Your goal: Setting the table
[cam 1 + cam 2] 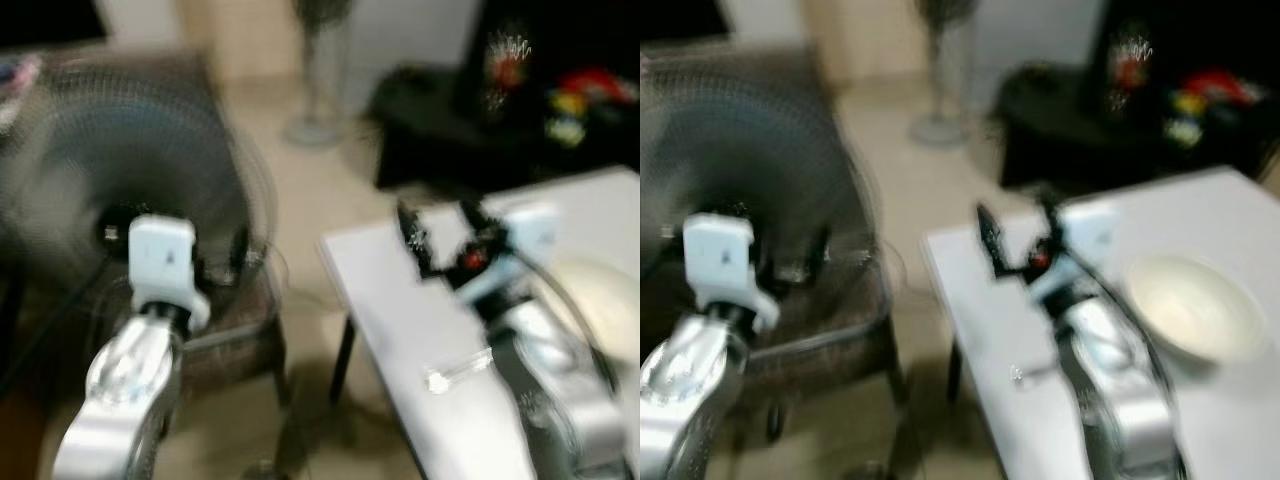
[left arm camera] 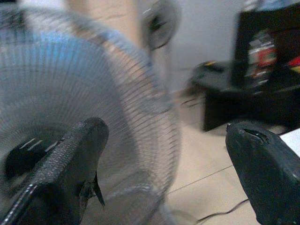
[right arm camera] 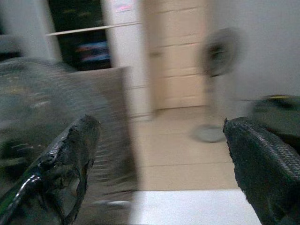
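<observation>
Everything is smeared with motion blur. Biggest thing on show is the round wire-grille fan (image 1: 120, 200) filling the upper left of the left eye view, sitting on a dark woven seat (image 1: 235, 330) whose rim curves through the lower left centre. Over on the right side of the frame, a white table (image 1: 980, 300) runs from the middle down to the lower right corner, its far left corner pointing toward the centre. Behind it, upper right, a dark low cabinet (image 1: 450, 140) with red and yellow objects too blurred to name. At top centre, a second fan on a stand (image 1: 320, 70) on the beige floor.

On the table, right of centre in the right eye view, sits the pale bowl (image 1: 1190, 305), upright, empty as far as the blur allows, just right of the silver right arm. A small clear item (image 1: 455, 370) lies on the table low in the frame beside that arm; I can't tell what it is.

The right gripper (image 1: 440, 230) hovers over the table's far left corner, fingers spread wide, nothing between them. The left gripper (image 2: 164, 164) is held in front of the fan grille, its two black fingers also well apart and empty.
</observation>
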Tool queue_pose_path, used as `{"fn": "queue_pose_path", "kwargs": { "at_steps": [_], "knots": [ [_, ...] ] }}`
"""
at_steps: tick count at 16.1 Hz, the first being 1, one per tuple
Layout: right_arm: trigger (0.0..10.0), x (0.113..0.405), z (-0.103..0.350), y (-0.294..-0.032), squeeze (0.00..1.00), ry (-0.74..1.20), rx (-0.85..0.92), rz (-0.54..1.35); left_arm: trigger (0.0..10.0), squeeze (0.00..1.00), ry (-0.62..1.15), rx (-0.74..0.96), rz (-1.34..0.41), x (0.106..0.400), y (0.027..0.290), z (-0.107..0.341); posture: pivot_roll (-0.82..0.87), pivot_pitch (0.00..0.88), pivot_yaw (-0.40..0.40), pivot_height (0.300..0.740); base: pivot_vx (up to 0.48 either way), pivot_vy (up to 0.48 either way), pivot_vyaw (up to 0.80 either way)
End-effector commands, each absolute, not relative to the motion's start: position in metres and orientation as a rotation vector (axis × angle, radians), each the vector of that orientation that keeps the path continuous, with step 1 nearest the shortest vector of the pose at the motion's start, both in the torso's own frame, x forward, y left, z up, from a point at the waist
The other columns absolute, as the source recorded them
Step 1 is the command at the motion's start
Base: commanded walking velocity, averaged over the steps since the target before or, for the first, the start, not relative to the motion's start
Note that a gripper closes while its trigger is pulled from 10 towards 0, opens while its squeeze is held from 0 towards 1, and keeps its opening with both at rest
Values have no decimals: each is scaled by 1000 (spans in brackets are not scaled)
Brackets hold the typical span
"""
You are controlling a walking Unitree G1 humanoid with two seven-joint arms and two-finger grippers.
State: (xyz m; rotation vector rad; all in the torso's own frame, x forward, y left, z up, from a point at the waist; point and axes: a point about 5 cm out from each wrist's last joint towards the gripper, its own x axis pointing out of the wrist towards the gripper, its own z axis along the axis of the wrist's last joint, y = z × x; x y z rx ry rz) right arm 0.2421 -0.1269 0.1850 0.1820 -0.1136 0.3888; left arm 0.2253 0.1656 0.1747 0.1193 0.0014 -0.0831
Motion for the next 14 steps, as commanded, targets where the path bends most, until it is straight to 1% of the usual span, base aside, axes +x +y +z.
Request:
{"fn": "queue_pose_path", "kwargs": {
  "at_steps": [1, 2, 3, 6, 9, 12, 14],
  "knots": [
    [10000, 242, 182, -130, 1000, -100, 195, 391, 10000, 0, -3, 127, -95, 224, 163, 176, 88, 0, 9, 740, 0, 0, 800],
    [10000, 242, 180, -130, 1000, -93, 200, 392, 10000, 0, -1, 127, -90, 224, 163, 176, 90, 0, 12, 740, 0, 0, 800],
    [10000, 243, 177, -130, 1000, -80, 205, 396, 10000, 0, -7, 121, -93, 227, 162, 179, 96, 0, 7, 740, 0, 281, 800],
    [10000, 242, 174, -128, 1000, -68, 209, 413, 10000, 0, -10, 126, -93, 227, 162, 180, 100, 0, 8, 740, 0, 325, 496],
    [10000, 244, 176, -125, 1000, -81, 217, 413, 10000, 0, 1, 150, -94, 226, 167, 180, 100, 0, 16, 740, 0, 330, 0],
    [10000, 243, 175, -124, 1000, -70, 230, 409, 10000, 0, 10, 181, -129, 227, 162, 179, 104, 0, 27, 740, 0, 333, 0],
    [10000, 242, 173, -121, 1000, -72, 210, 425, 10000, 0, 21, 185, -118, 225, 166, 177, 107, 0, 29, 740, 0, 328, 0]
  ]
}}
